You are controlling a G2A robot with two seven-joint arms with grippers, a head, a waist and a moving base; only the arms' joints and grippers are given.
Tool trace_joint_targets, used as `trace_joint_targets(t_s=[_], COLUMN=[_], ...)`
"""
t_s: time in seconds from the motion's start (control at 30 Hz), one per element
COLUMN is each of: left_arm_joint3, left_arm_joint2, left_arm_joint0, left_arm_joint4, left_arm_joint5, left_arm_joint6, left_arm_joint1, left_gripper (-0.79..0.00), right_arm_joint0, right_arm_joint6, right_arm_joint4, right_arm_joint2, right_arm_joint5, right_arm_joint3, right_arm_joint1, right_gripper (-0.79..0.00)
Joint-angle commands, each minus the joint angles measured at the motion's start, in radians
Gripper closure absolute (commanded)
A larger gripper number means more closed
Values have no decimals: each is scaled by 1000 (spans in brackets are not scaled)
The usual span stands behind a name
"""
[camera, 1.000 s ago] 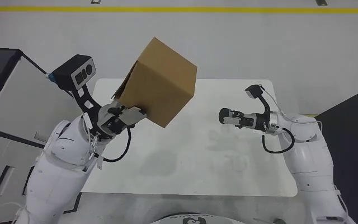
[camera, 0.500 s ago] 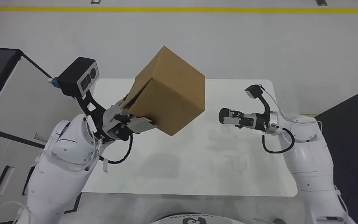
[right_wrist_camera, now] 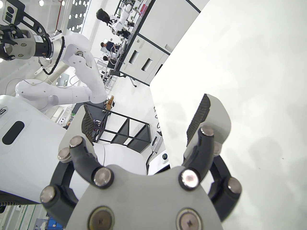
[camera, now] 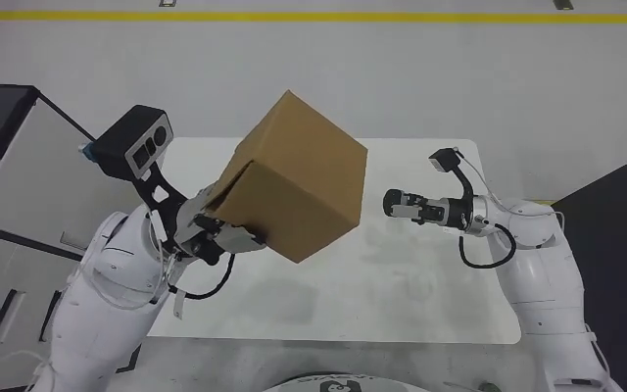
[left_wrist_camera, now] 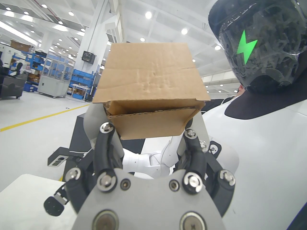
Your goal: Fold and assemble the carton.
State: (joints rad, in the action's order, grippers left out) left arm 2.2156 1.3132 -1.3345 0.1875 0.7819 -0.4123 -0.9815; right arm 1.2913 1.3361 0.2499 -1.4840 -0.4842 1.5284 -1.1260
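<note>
One grip only: clamped L gripper on edge of brown cardboard carton, held tilted above white table, prob. for fold access; R gripper parted, empty.

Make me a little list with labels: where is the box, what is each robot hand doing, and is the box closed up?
box: brown cardboard box, up in the air above the table, tilted on a corner
left gripper: shut on the lower end of the box, holding it up
right gripper: open, holding nothing, over the table, apart from the box
box end by the left gripper: flaps not flat, a gap shows between them
</note>
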Motion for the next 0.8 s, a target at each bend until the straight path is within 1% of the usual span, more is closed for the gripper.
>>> trace_joint_targets(t_s=[0.0,0.27,0.43,0.63,0.77], left_arm_joint3=[-8,-22,-27,-24,-18], left_arm_joint2=[-3,-9,-2,41,70], left_arm_joint0=[6,20,25,16,16], left_arm_joint4=[15,42,26,-63,-144], left_arm_joint5=[13,30,38,29,26], left_arm_joint6=[-13,-44,-56,-81,-128], left_arm_joint1=[-1,-5,-7,-6,-3], left_gripper=[0,0,0,0,0], right_arm_joint0=[0,0,0,0,0], right_arm_joint6=[0,0,0,0,0], right_arm_joint4=[0,0,0,0,0], right_arm_joint2=[0,0,0,0,0], right_arm_joint5=[0,0,0,0,0], right_arm_joint3=[0,0,0,0,0], right_arm_joint1=[0,0,0,0,0], right_gripper=[-785,-785,-785,-785,-785])
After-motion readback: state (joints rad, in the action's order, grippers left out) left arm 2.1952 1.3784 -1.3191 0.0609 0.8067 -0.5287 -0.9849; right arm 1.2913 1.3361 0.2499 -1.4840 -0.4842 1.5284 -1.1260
